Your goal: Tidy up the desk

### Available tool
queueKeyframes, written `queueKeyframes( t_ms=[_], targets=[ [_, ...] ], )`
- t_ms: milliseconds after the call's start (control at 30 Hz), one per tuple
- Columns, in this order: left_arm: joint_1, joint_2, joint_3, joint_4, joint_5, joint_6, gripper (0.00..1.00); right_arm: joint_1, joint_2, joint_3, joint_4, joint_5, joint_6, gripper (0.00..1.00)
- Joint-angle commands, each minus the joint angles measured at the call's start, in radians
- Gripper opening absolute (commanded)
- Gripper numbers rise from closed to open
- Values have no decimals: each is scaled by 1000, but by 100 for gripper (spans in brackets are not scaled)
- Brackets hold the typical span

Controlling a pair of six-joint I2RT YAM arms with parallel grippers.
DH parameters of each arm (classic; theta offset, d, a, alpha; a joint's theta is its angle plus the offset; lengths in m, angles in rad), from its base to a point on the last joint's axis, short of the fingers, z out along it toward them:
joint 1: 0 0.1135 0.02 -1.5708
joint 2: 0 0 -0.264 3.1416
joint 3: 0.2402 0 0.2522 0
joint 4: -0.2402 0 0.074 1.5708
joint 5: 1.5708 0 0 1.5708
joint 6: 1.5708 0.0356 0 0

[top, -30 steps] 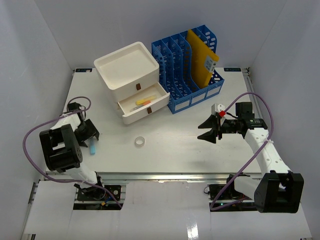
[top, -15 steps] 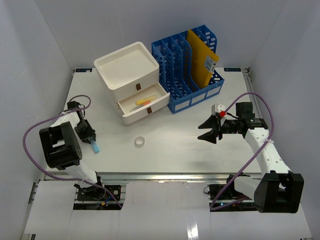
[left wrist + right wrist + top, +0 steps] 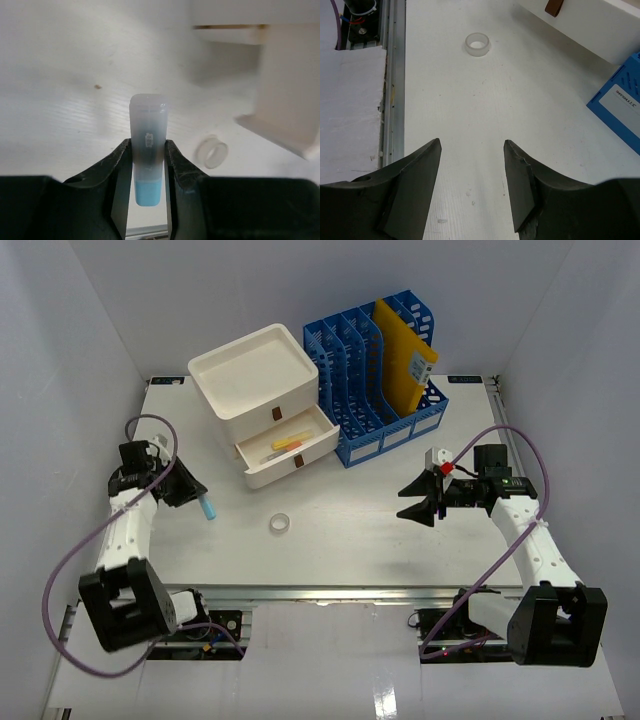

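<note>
The large flat white rectangular surface [image 3: 350, 540] fills the middle of the overhead view, with its metal rail along the near edge. The left arm [image 3: 125, 525] has changed most. A second ago it was folded low at the front-left corner, the left jaws spread over a small translucent tube with a blue end [image 3: 207, 507] lying flat. Now the arm reaches further back and the left jaws are clenched on that tube, which sticks out beyond them. The right arm [image 3: 530, 540] has not moved; the right jaws are released and grasp nothing. The clear tape ring [image 3: 281, 524] lies where it did, well apart from both arms. The white two-tier drawer box [image 3: 255, 390] and the blue slotted file rack [image 3: 370, 390] with its yellow folder [image 3: 405, 360] are unchanged. In the left wrist view the jaws cover the tube's sides and the drawer box is cut off at the frame edge. The yellow and red items in the open lower drawer [image 3: 290, 445] are too small to identify, and the tube is clear of the surface.
</note>
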Motion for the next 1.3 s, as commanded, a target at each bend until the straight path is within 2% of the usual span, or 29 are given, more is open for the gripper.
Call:
queueKeyframes(
  t_ms=[0,67,167,300,367,467,567,700,933,1267],
  targets=[
    [-109,-251,2,80,133,-18,3,-7,7,32,-21,-31,-30,60],
    [-183,-330,30,99,96,-21,3,-6,19,29,-21,-27,-32,60],
    [-361,-338,102,141,29,-12,3,-6,36,29,-22,-20,-37,60],
    [-508,-264,210,168,-81,45,3,-6,48,26,-22,-16,-41,60],
    [-645,-175,303,169,-174,101,3,-6,51,23,-20,-14,-46,60],
    [-760,-52,415,162,-310,187,5,-6,52,15,-15,-10,-48,60],
    [-801,82,522,150,-465,275,7,-7,56,7,-10,-1,-50,60],
    [-810,220,615,150,-553,389,9,-6,71,8,-8,9,-51,60],
    [-811,330,601,197,-676,498,13,-6,71,10,-9,14,-54,60],
    [-815,320,560,202,-617,500,47,-6,74,9,-23,16,-70,60]
  ],
)
